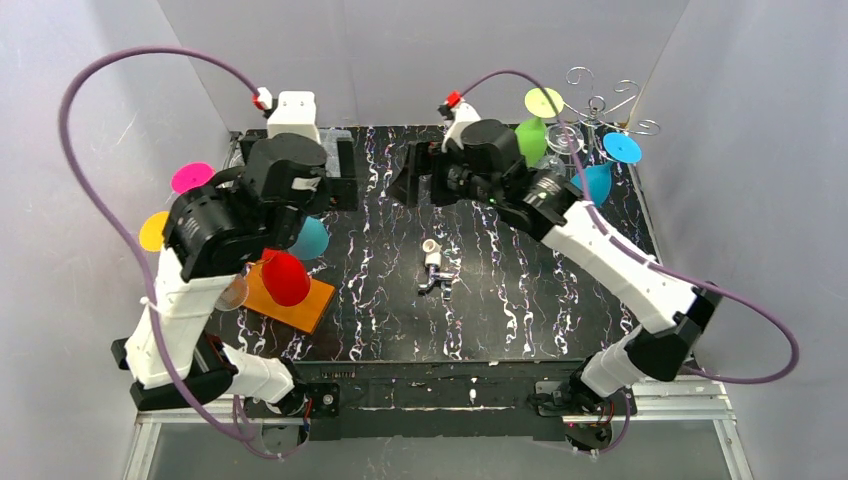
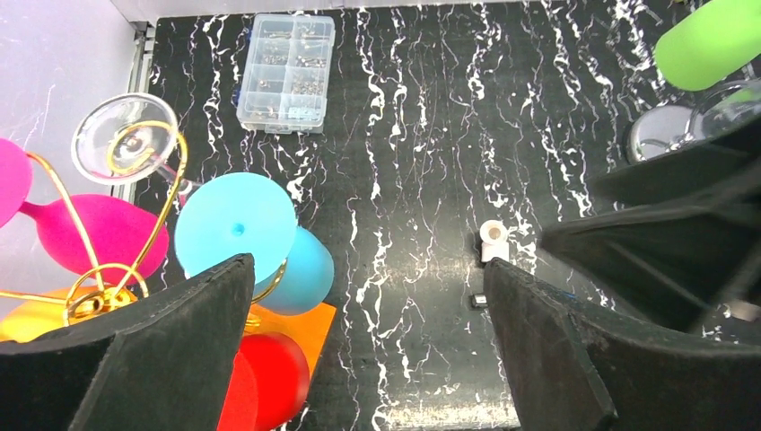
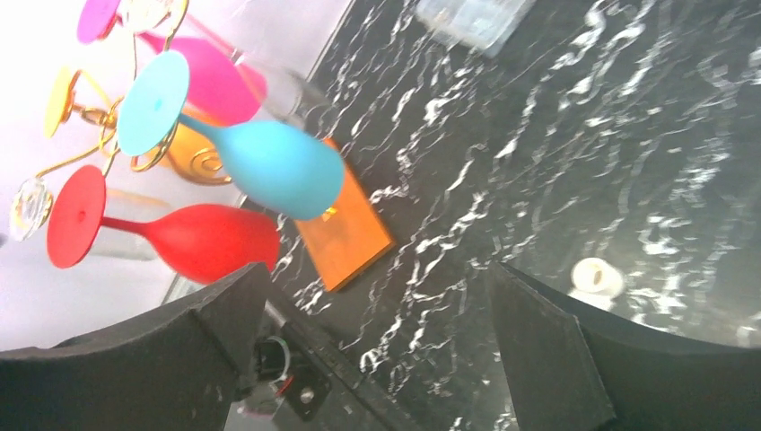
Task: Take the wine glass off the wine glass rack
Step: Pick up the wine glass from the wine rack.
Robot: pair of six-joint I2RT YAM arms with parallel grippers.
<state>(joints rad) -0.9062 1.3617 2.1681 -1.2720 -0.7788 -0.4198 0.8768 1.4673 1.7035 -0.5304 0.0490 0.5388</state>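
A gold wire wine glass rack (image 2: 167,176) on an orange base (image 1: 300,300) stands at the left. It carries a cyan wine glass (image 2: 235,226), a red one (image 3: 197,235), a pink one (image 2: 99,232), a yellow one and a clear one (image 2: 124,139). A silver rack (image 1: 600,105) at the far right holds green (image 1: 532,138), blue (image 1: 598,180) and clear glasses. My left gripper (image 2: 366,269) is open, just right of the cyan glass, touching nothing. The right gripper (image 3: 377,269) is open and empty above mid table, facing the gold rack.
A clear plastic parts box (image 2: 285,72) lies at the back of the black marbled table (image 1: 500,300). A small white pipe fitting (image 1: 433,262) sits mid table. Grey walls close in on three sides. The two grippers (image 1: 345,170) (image 1: 415,175) hover near each other at the back.
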